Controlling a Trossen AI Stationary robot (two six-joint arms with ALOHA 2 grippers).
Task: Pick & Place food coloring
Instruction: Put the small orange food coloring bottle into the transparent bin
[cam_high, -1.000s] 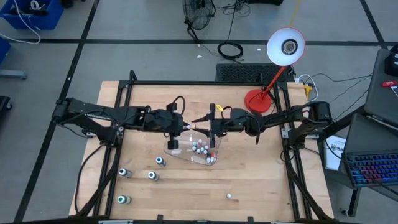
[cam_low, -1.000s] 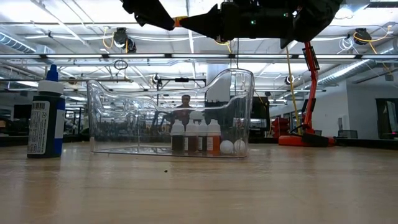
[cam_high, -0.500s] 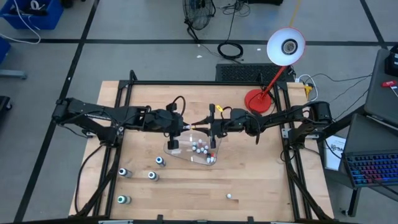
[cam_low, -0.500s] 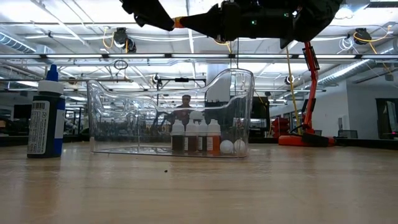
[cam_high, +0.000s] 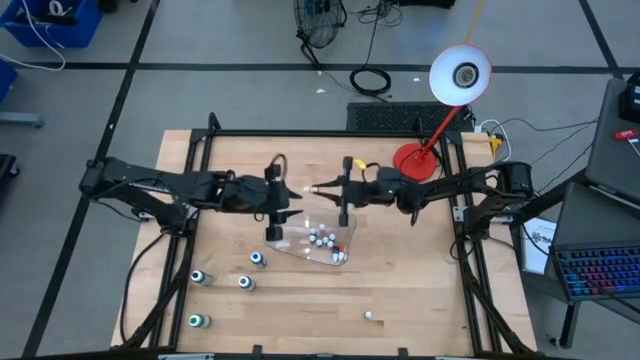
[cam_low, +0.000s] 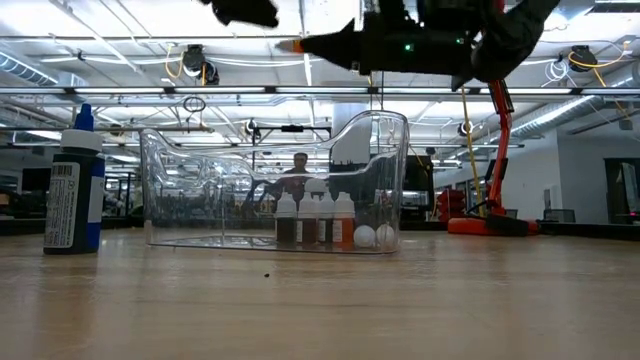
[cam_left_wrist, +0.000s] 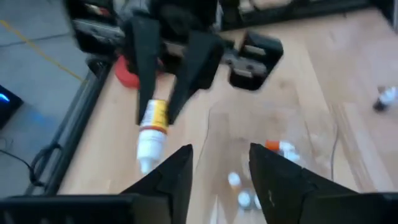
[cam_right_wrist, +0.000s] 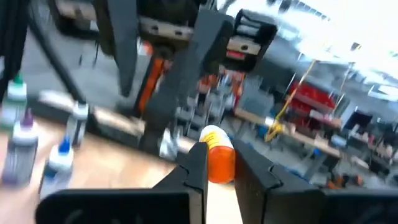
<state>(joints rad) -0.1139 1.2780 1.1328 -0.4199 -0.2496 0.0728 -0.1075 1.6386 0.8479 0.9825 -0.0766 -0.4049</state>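
Observation:
My right gripper (cam_high: 328, 188) hangs level over the far edge of the clear tray (cam_high: 300, 250), shut on a small whitish food coloring bottle (cam_high: 315, 188) with a yellow-orange label (cam_left_wrist: 153, 116). My left gripper (cam_high: 289, 195) is open, a short way to the table's left of the bottle's free end, facing it; its fingers (cam_left_wrist: 171, 177) touch nothing. Several tiny bottles (cam_low: 315, 220) stand upright in the tray, with two white round ones beside them. More bottles (cam_high: 244, 283) stand on the table near the left front. My right gripper pinches the bottle between its two fingers (cam_left_wrist: 189, 71) at the labelled part (cam_right_wrist: 217, 158). The fingers come level from the table's right and lie along the bottle. Its whitish end (cam_left_wrist: 147, 149) sticks out past the fingertips toward the table's left. The bottle is lifted clear, above the tray.
A red desk lamp (cam_high: 415, 160) stands at the far right of the table. A blue-capped bottle (cam_low: 73, 180) stands left of the tray in the low view. One tiny bottle (cam_high: 369, 316) lies alone near the front right. Bare wood shows at the front centre.
The two grippers, which met over the tray a second ago, have parted. My left gripper has stayed about where it was. My right gripper has stayed at about the same height and shifted toward the far edge, keeping the bottle level.

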